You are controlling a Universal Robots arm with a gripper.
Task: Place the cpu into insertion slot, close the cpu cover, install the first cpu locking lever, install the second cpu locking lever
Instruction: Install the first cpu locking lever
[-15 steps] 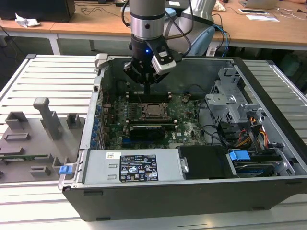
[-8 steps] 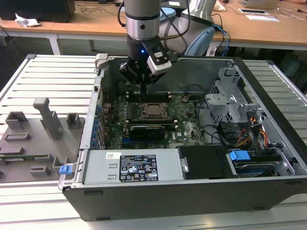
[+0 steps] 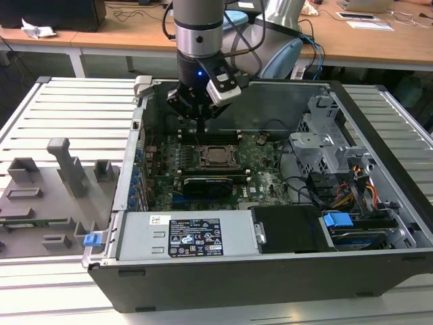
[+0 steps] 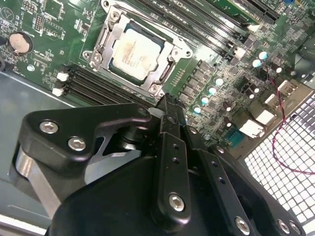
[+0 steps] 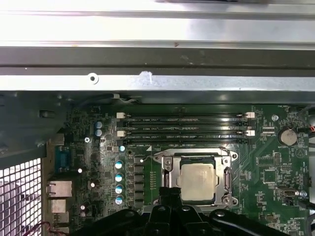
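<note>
The cpu (image 4: 135,51) lies flat in the insertion slot (image 4: 170,73), silvery top up; it also shows in the first wrist view (image 5: 197,179) and in the exterior view (image 3: 216,156). The cpu cover (image 4: 104,42) is down around the chip, its metal frame (image 5: 167,169) bordering the square window. My gripper (image 3: 201,130) hangs just above the board, at the socket's far edge in the exterior view. Its black fingers (image 4: 170,128) are pressed together with nothing between them. Whether the locking levers are latched I cannot tell.
The green board (image 3: 264,169) lies in an open computer case (image 3: 379,223). Memory slots (image 5: 184,125) run beside the socket, and a black card (image 3: 210,183) sits nearer the camera. A drive cage (image 3: 325,145) and cables (image 3: 358,193) fill the exterior view's right.
</note>
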